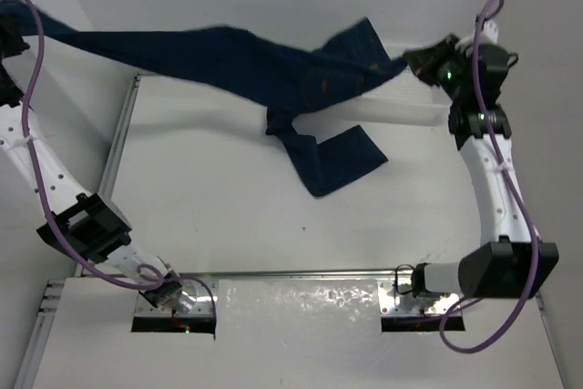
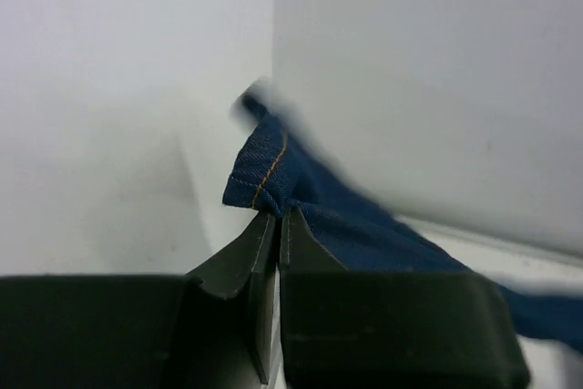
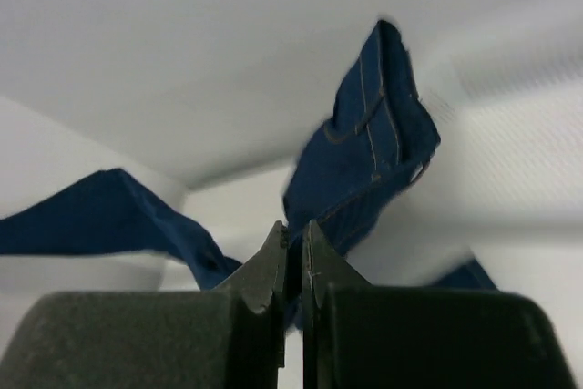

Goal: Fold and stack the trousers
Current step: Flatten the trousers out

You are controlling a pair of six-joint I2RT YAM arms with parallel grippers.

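Observation:
The dark navy trousers (image 1: 228, 56) hang stretched in the air between my two grippers, across the back of the table. One loose leg (image 1: 332, 157) droops onto the table in the middle. My left gripper (image 1: 7, 20) is at the far left edge and is shut on a hem with orange stitching (image 2: 264, 170). My right gripper (image 1: 414, 61) is at the back right and is shut on the waist end (image 3: 373, 143). In the wrist views both pairs of jaws (image 2: 278, 216) (image 3: 293, 230) are pinched on denim.
A white mesh basket (image 1: 401, 111) lies at the back right, partly under the trousers. The white table (image 1: 209, 207) has a metal rail along its left edge (image 1: 118, 143) and front edge (image 1: 291, 272).

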